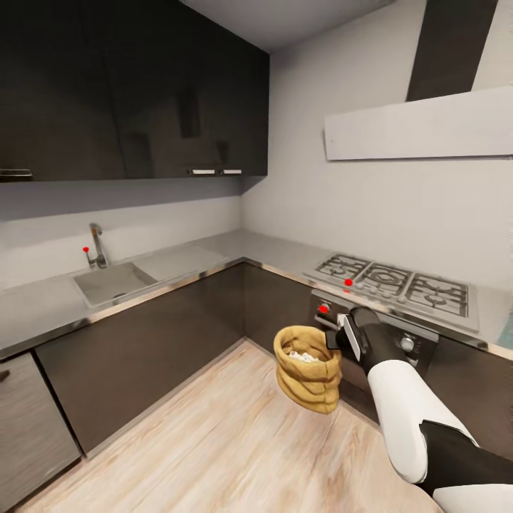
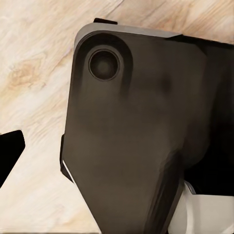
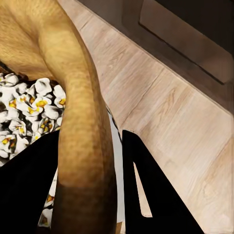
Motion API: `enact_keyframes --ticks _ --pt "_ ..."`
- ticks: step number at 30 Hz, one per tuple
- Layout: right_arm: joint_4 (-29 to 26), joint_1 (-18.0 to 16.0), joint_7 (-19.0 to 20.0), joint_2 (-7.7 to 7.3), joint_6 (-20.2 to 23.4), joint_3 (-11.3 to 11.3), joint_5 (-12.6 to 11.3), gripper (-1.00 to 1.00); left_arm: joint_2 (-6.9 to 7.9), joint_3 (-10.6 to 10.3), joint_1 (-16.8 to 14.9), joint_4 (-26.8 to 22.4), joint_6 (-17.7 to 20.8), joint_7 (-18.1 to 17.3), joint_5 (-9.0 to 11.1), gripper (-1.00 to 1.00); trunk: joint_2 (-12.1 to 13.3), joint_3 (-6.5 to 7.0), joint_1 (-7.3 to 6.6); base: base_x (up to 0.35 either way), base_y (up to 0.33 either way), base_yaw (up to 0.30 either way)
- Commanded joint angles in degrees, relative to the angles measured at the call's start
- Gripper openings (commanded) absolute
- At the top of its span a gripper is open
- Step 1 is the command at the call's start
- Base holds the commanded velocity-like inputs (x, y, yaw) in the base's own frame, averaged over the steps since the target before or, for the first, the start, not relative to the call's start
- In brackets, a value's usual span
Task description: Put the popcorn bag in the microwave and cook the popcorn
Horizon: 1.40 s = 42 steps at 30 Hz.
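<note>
At far left, the sink and tap are sitting in the desk. Mid-frame, you're holding the popcorn bag over the wood floor, popcorn showing inside. Your right end effector is clamping the bag's rolled rim, one finger each side. Right of that, the hob is sitting on the desk. Left end effector: can't tell its state.
</note>
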Motion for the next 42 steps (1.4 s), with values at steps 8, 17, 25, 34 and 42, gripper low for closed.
enact_keyframes --ticks 8,17,25,34,42 --pt "-0.06 -0.05 0.46 -1.41 0.24 -0.37 0.46 -1.00 0.06 0.00 -0.05 -0.06 -0.15 -0.02 0.40 1.00 -0.06 -0.07 -0.03 -0.284 0.000 -0.041" --pt "-0.04 -0.05 0.41 -1.61 0.43 -0.37 0.43 -1.00 0.08 0.07 -0.01 -0.09 -0.15 -0.02 0.47 1.00 -0.06 -0.07 -0.03 -0.009 0.000 -0.266" --pt "0.09 -0.05 0.39 -1.60 0.32 -0.32 0.42 -1.00 0.08 0.02 -0.06 0.00 0.43 -0.36 0.77 1.00 -0.06 -0.07 -0.03 0.000 0.000 -0.284" --pt "5.94 -0.05 -0.12 -1.93 -2.65 -0.37 0.42 -1.00 0.08 -0.09 -0.06 0.00 0.62 -0.46 0.64 1.00 -0.06 -0.07 -0.03 0.000 0.000 -0.285" --pt "8.98 1.84 0.22 -4.53 -7.79 -0.46 0.33 -1.00 0.08 -0.11 -0.03 0.00 0.49 -0.53 0.50 1.00 -0.06 -0.07 -0.03 0.000 0.000 -0.285"
